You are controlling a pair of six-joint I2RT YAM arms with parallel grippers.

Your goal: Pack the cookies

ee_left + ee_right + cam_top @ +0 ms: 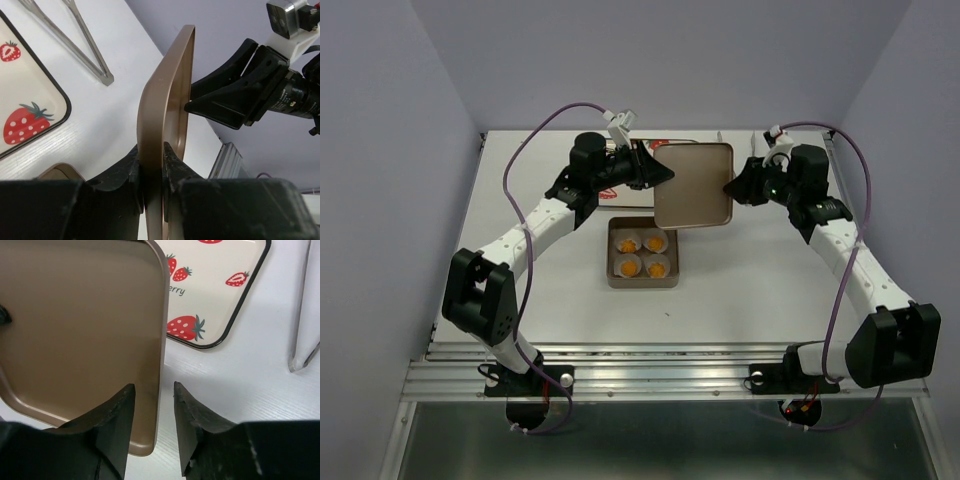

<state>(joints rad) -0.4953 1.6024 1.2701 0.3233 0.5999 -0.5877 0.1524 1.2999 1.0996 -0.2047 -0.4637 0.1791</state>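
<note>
Several small orange-yellow cookies (628,245) sit in white paper cups inside the square tin base (642,283) at the table's middle. My left gripper (658,172) is shut on the left edge of the gold-brown tin lid (693,185) and holds it up behind the base. In the left wrist view the fingers (150,150) pinch the lid (165,100) edge-on. My right gripper (730,187) is open at the lid's right edge. In the right wrist view its jaws (153,386) straddle the lid's rim (80,330) without touching it.
A cream strawberry-print tray (215,290) lies on the table behind the lid and also shows in the left wrist view (25,110). Metal tongs (85,45) lie at the back, also visible in the right wrist view (300,340). Walls close in the back and both sides.
</note>
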